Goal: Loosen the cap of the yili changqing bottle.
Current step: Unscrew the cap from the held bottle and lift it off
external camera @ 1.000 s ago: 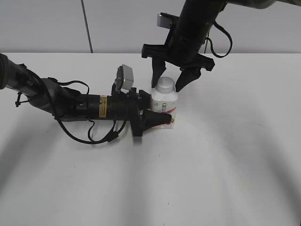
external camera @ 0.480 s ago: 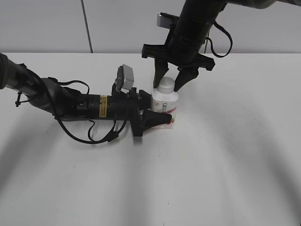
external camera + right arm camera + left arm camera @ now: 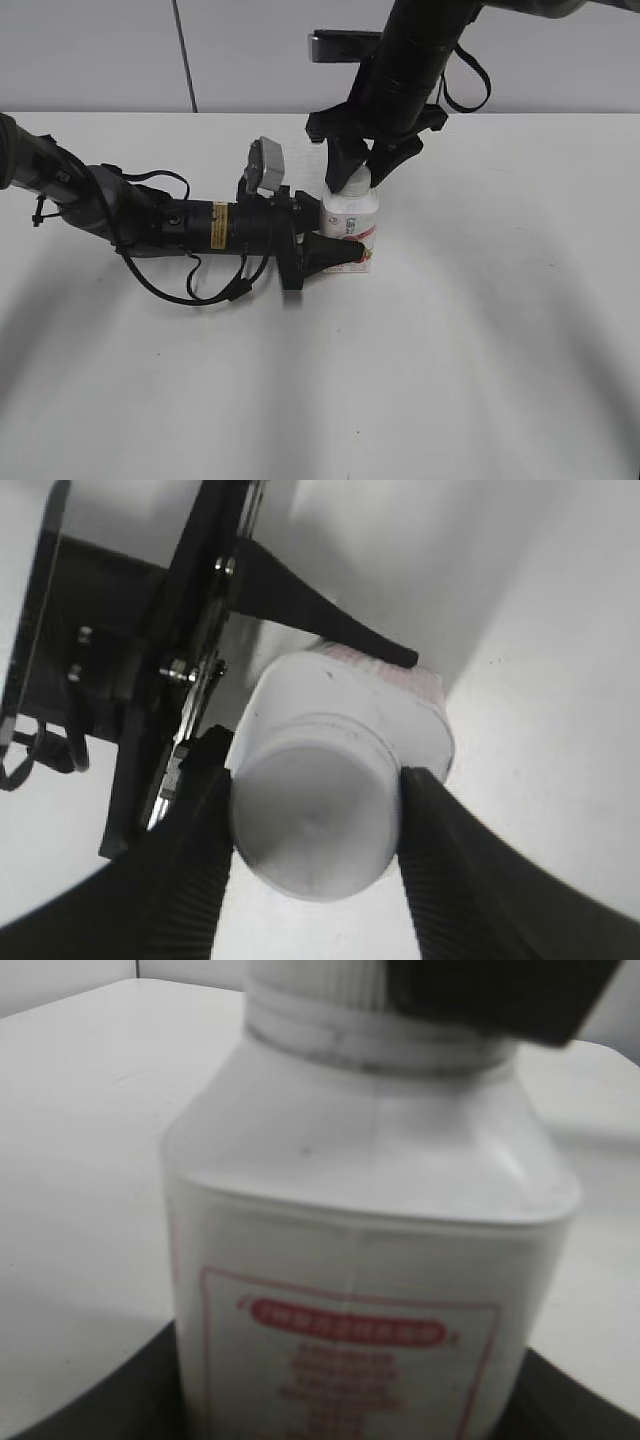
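Observation:
The yili changqing bottle stands upright on the white table, white with a pink-red label. My left gripper lies low on the table and is shut on the bottle's body; the bottle fills the left wrist view. My right gripper comes down from above and is shut on the white cap. In the right wrist view both ribbed fingers press the sides of the cap, with the bottle's shoulders below it.
The white table runs out on all sides of the bottle. A grey wall with a dark vertical seam stands behind the table. The left arm's cables loop on the table left of the bottle.
My right gripper, open around the cap one second ago, has turned about its axis and closed on the cap. The left gripper and the bottle have not moved.

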Tool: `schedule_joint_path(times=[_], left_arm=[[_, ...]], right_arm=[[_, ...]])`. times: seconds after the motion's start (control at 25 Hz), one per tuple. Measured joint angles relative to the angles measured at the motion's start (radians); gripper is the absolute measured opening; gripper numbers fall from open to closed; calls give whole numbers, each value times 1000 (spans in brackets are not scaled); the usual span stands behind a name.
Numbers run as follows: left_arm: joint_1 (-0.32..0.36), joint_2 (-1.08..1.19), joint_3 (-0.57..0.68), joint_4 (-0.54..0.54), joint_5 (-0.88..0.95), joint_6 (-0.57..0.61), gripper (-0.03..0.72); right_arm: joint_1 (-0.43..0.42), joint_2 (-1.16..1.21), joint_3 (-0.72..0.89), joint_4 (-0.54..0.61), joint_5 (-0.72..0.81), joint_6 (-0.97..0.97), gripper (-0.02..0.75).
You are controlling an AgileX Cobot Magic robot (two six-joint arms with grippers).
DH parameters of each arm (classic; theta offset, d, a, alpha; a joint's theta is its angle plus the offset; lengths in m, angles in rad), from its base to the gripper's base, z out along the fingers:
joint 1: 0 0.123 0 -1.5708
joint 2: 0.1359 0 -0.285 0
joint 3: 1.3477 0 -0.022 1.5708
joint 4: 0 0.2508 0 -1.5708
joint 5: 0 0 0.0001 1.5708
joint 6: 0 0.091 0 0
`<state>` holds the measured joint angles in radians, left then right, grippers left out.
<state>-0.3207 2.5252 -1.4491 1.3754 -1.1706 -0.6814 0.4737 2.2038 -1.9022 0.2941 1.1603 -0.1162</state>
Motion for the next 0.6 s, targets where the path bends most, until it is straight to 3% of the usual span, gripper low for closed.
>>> schedule_joint_path(times=[0.6], left_arm=[[0,0,0,12,-20,16,408]], right_arm=[[0,0,-7,12,31,-702,399]])
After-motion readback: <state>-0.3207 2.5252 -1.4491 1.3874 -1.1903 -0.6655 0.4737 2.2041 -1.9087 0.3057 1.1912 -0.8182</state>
